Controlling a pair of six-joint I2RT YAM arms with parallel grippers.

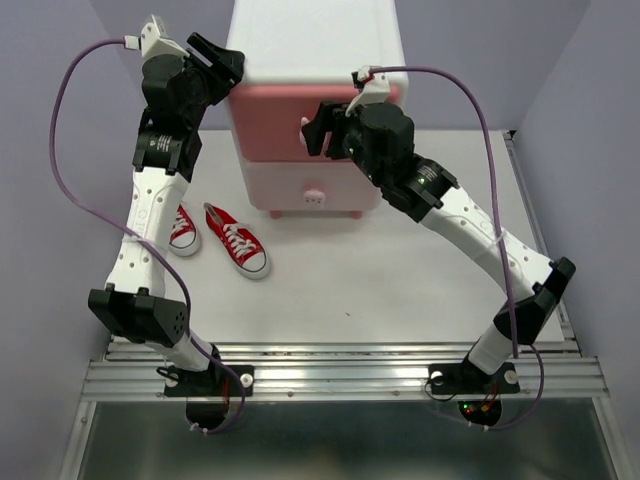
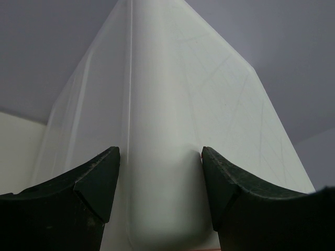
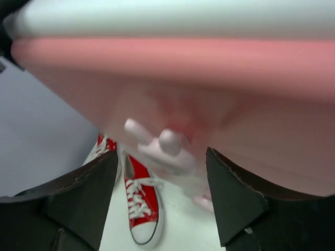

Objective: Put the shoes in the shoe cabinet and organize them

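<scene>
Broadly, the white worktop [image 1: 400,290] carries the shoe cabinet [image 1: 312,40] at its far middle: a white rounded chest with a darker pink upper drawer [image 1: 275,105] over a pale pink lower drawer [image 1: 285,180]. The left arm [image 1: 150,215] rises along the cabinet's left side. The right arm [image 1: 470,220] bends in from the cabinet's right toward its front.

The left gripper [image 1: 220,55] sits at the cabinet's upper front-left corner. In the left wrist view its fingers are spread wide, with the rounded corner edge filling the gap between them; whether the pads press on it cannot be told. The right gripper [image 1: 318,130] hangs just in front of the upper drawer, likewise spread wide and holding nothing.

A red sneaker [image 1: 237,240] lies sole-down on the worktop, front-left of the cabinet, toe pointing away from it. The second red sneaker [image 1: 182,230] lies just left of the first, partly hidden by the left arm.

The upper drawer's white bunny knob [image 3: 159,142] stands between the right gripper's fingertips, too blurred to show contact. The lower knob [image 1: 315,196] sits below it.
</scene>
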